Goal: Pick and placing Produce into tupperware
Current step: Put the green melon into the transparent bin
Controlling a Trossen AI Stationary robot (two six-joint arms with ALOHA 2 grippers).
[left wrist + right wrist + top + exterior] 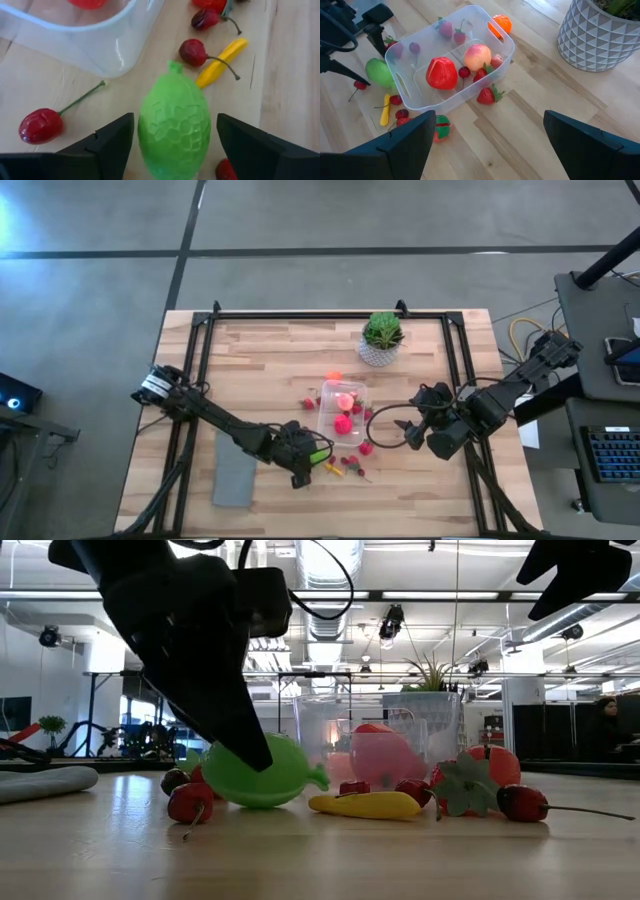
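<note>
Wood worktop (270, 360): left gripper (172, 142) fingers spread, straddling green fruit (174, 125) at tub's (492, 55) 7 o'clock; close centred before lifting.

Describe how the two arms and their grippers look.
Both arms are dark, nearly black, and jointed. The left arm carries a white label near its base and black cabling along it. The left gripper has two flat, wedge-shaped black fingers. The right gripper has the same matte black fingers, with a black cable looping beside it.
</note>
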